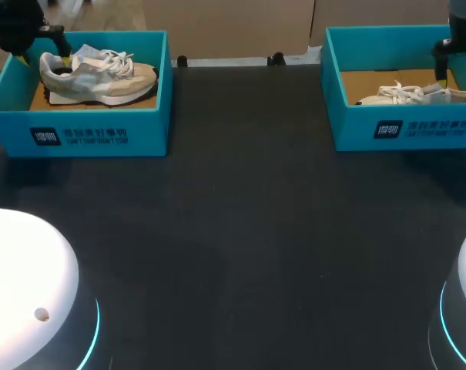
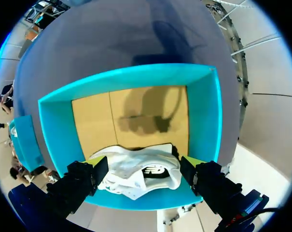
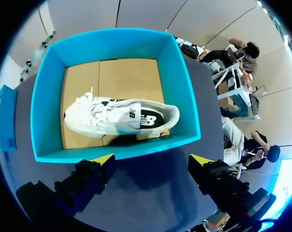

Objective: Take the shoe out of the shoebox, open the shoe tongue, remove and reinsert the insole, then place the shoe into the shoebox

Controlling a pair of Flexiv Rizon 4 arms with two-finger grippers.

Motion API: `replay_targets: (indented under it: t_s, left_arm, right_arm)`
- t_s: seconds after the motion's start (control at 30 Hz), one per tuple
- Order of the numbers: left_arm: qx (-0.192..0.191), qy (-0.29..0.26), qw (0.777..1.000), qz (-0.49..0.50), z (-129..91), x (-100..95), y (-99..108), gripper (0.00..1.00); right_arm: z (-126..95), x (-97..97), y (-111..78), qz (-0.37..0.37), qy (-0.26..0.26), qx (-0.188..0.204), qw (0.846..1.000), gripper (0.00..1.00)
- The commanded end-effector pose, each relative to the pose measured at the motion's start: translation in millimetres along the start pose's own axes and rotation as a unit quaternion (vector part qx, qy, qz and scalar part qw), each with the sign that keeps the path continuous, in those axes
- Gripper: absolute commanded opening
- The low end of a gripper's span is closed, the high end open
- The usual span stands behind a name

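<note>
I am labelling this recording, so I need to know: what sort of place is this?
Probably a robot test bench, not a shop. A dark table carries two teal boxes: the left shoebox holds the left sneaker, the right shoebox the right sneaker. The left gripper and right gripper hang near them.

**Both arms far out, both grippers spread**

Left: enters at the head view's far left corner as the left arm [image 1: 15, 25], dark wrist hanging low and pointing downward. Ends in the left gripper [image 2: 142, 166], with black fingers [image 2: 80, 183] set wide apart and yellow tips [image 2: 194, 160] about level with each other.

Right: enters at the far right corner as the right arm [image 1: 464, 27], mostly cut off by the view's edge, wrist pointing downward. Ends in the right gripper [image 3: 153, 159], likewise spread wide, tips level. Well apart from the left arm, on opposite sides of the view.
</note>
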State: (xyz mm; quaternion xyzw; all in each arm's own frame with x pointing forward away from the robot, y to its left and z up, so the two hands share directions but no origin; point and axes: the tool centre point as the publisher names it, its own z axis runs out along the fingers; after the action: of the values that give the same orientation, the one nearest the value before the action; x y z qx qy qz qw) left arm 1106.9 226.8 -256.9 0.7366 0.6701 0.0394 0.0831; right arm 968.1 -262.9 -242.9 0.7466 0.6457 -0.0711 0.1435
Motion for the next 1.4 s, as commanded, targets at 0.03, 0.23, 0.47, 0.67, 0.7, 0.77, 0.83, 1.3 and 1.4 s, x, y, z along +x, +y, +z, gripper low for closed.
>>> replay_targets:
  t_s: [0.03, 0.23, 0.47, 0.67, 0.7, 0.77, 0.83, 1.3, 1.4]
  left_arm:
    - [0.000, 0.009, 1.000, -0.018, 14, 9.3, 14, 1.00]
    - [0.003, 0.021, 0.999, -0.027, 17, 10.3, 18, 1.00]
    - [0.003, 0.021, 0.999, -0.027, 17, 10.3, 18, 1.00]
    - [0.003, 0.021, 0.999, -0.027, 17, 10.3, 18, 1.00]
    - [0.002, 0.018, 0.999, -0.027, 18, 11.5, 18, 1.00]
    - [0.004, 0.013, 1.000, -0.025, 21, 19.6, 25, 1.00]
    - [0.006, 0.007, 1.000, -0.027, 23, 25.6, 32, 1.00]
    - [0.002, 0.021, 0.999, 0.033, 42, 34.1, 60, 1.00]
    - [0.000, 0.017, 0.999, 0.036, 43, 37.1, 64, 0.96]
  right_arm:
    - [0, -0.1, -0.9, 0.001, 0.000, -0.001, 1.000, 1.00]
    - [0, -0.1, -0.9, 0.001, 0.000, -0.001, 1.000, 1.00]
    - [0, -0.1, -0.9, 0.001, 0.000, -0.001, 1.000, 1.00]
    - [0, -0.1, -0.9, 0.001, 0.000, -0.001, 1.000, 1.00]
    - [0, -0.1, -0.9, 0.001, 0.000, -0.001, 1.000, 1.00]
    - [0, -0.1, -0.9, 0.001, 0.000, -0.001, 1.000, 1.00]
    - [0, -0.1, -0.9, 0.001, 0.000, -0.001, 1.000, 1.00]
    - [0, -0.1, -0.9, 0.001, 0.000, -0.001, 1.000, 1.00]
    - [0, -0.1, -0.9, 0.001, 0.000, -0.001, 1.000, 1.00]
